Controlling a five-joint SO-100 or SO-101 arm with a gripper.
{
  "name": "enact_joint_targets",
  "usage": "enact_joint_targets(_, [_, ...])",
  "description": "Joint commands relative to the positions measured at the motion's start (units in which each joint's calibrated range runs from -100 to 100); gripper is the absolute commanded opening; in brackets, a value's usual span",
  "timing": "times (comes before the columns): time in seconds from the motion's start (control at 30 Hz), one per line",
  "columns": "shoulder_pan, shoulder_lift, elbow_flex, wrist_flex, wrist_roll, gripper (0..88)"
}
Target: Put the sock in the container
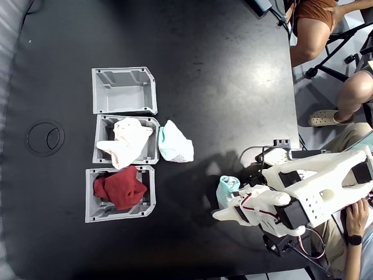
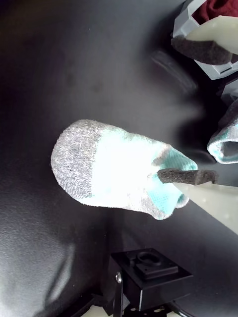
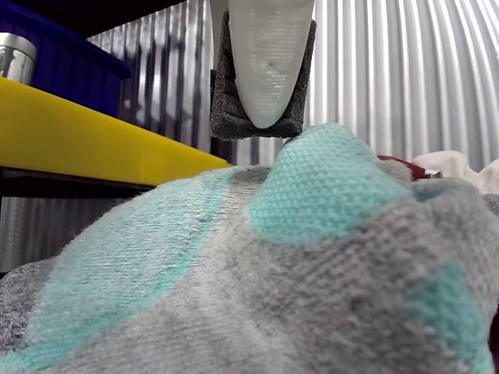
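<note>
The sock [image 2: 119, 173], small, lumpy, mint-green with a grey speckled toe, lies on the black table [image 1: 204, 76], well apart from the empty light grey ribbed bin [image 1: 102, 90]. My gripper [image 1: 226, 207] straddles it with jaws spread, one foam pad touching. I judge grasp, carry and drop remain.

Mint-green sock [image 2: 124, 171] with grey speckled toe; light grey container [image 1: 123, 90]; black table [image 1: 204, 70].
</note>
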Motion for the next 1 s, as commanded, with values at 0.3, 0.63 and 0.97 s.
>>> enact_joint_targets(0.3, [-4.42, 0.20, 0.95, -1.74, -0.24, 37.4])
enact_joint_targets(0.63, [-4.27, 0.20, 8.52, -9.34, 0.17, 37.4])
enact_joint_targets(0.97, [-4.27, 0.20, 8.70, -9.43, 0.22, 27.9])
